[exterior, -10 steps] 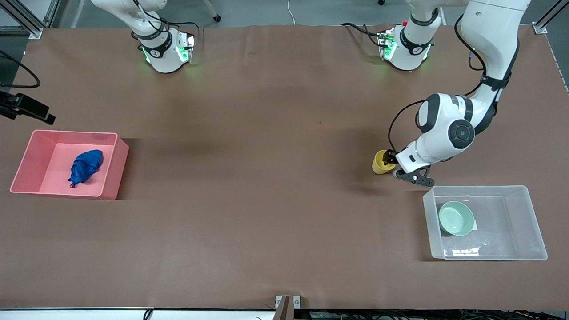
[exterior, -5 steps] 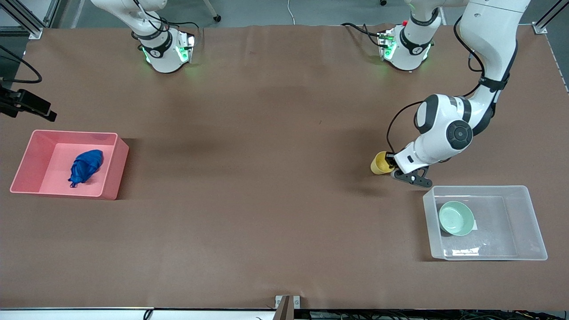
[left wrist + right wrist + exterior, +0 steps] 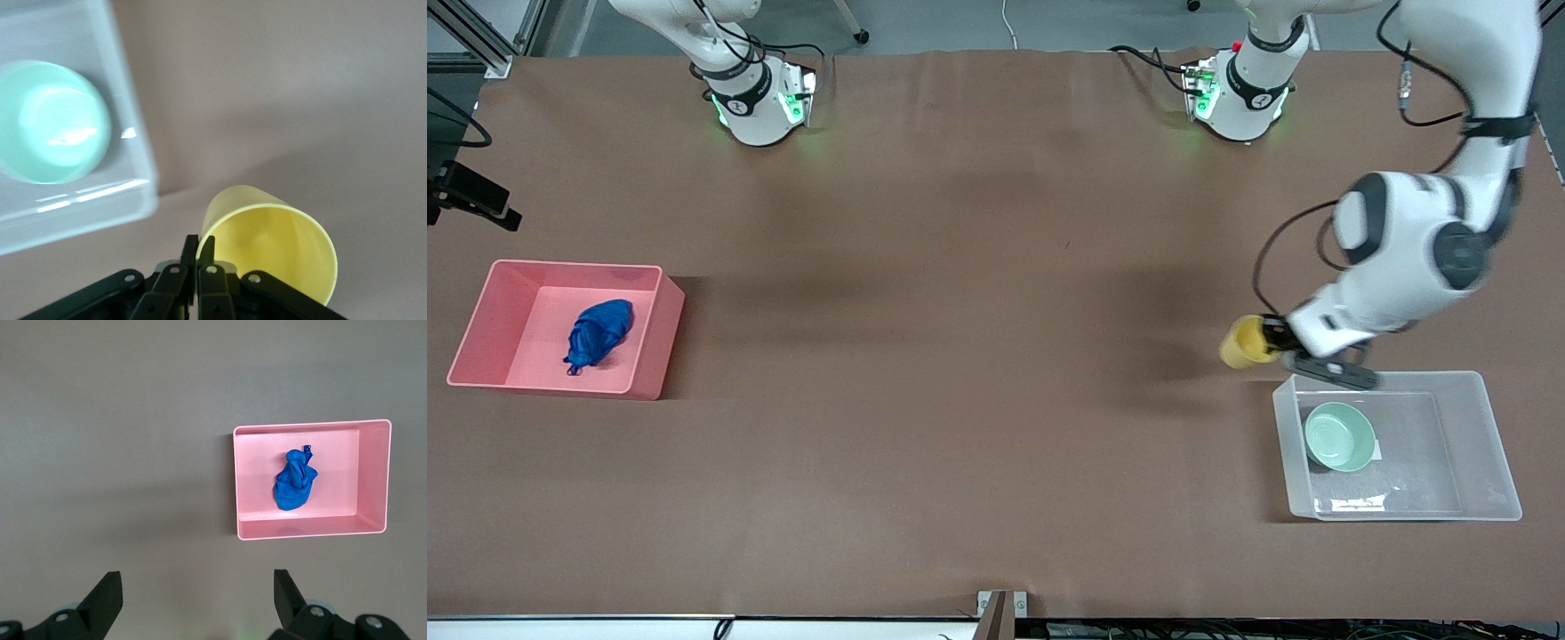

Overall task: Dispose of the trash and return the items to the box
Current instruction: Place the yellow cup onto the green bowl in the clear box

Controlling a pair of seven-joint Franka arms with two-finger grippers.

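The left gripper is pinched on the yellow cup's rim, carrying it tilted above the table just beside the clear box — mint-green bowl inside. The right gripper waits spread wide, empty, above the pink bin holding the blue trash.

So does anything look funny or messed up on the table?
Not really. The yellow cup is tipped sideways, but only because the left tool holds its rim in the air beside the clear bin. The green bowl sits in that bin, and the blue wad in the pink bin.
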